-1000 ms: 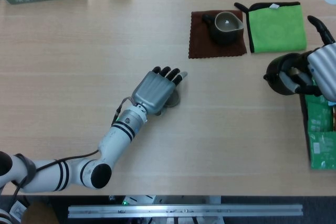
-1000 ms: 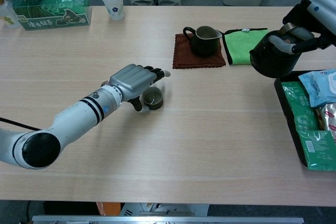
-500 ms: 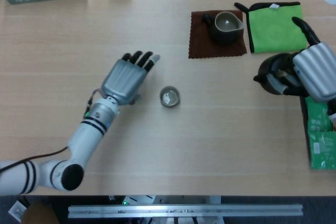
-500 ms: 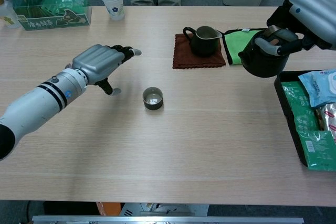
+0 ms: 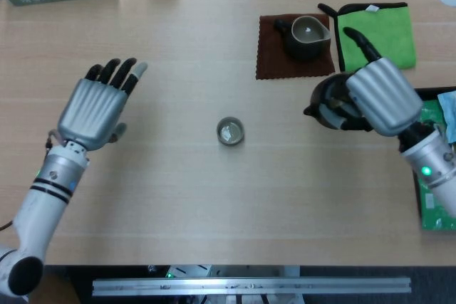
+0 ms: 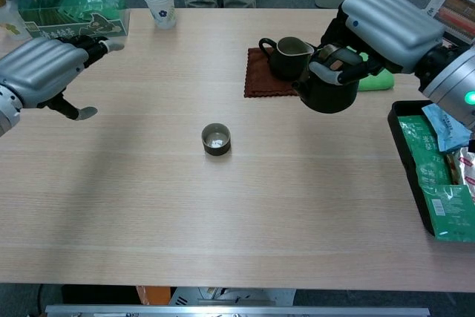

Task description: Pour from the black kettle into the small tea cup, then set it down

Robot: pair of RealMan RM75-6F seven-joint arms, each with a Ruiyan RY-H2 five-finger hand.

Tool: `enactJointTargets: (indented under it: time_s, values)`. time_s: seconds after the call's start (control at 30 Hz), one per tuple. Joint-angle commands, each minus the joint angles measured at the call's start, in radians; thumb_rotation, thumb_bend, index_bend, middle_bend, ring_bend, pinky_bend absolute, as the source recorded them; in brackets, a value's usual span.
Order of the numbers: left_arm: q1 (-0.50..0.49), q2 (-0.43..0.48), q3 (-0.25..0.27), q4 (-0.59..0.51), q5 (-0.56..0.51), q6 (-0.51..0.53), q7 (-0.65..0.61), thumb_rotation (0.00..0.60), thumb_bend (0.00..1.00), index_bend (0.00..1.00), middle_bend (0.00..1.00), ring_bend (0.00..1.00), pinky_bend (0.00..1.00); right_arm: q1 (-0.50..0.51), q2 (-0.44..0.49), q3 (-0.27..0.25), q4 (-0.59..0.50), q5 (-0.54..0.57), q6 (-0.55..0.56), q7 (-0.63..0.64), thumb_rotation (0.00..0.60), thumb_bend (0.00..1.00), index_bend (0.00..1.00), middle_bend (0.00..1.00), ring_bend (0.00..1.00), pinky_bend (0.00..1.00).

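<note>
While the left hand (image 5: 91,108) hangs over the table (image 5: 214,197) w/ fingers spread, holding nothing, the cup (image 5: 230,132) stands well to its right, upright, apart from both hands. Further right, the right hand (image 5: 377,97) grips the kettle (image 5: 326,101) by its top, fingers wrapped round the handle; kettle is off the table, spout toward the cup. Behind the right hand: a pitcher (image 5: 306,35) on a brown cloth (image 5: 271,58), green cloth (image 5: 385,30) just beside. Tray (image 6: 404,150) w/ packets sits at that hand's right.
</note>
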Motion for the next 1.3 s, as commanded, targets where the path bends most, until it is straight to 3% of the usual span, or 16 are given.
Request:
enactJointTargets:
  time_s: [0.03, 0.53, 1.3]
  values:
    - [0.034, 0.045, 0.028, -0.035, 0.053, 0.032, -0.017, 0.6, 0.23, 0.01, 0.08, 0.1, 0.2, 0.028, -0.037, 0.013, 0.005, 0.027, -0.029, -0.035, 0.517, 0.35, 0.97, 0.89, 0.95, 0.0]
    - [0.114, 0.134, 0.04, -0.086, 0.139, 0.084, -0.06, 0.6, 0.23, 0.01, 0.08, 0.1, 0.2, 0.146, -0.192, 0.035, 0.095, 0.112, -0.142, -0.18, 0.52, 0.35, 0.97, 0.89, 0.95, 0.0]
    - [0.178, 0.132, 0.019, -0.098, 0.201, 0.097, -0.088, 0.6, 0.23, 0.01, 0.08, 0.1, 0.2, 0.29, -0.302, 0.056, 0.184, 0.284, -0.239, -0.412, 0.524, 0.35, 0.97, 0.89, 0.95, 0.0]
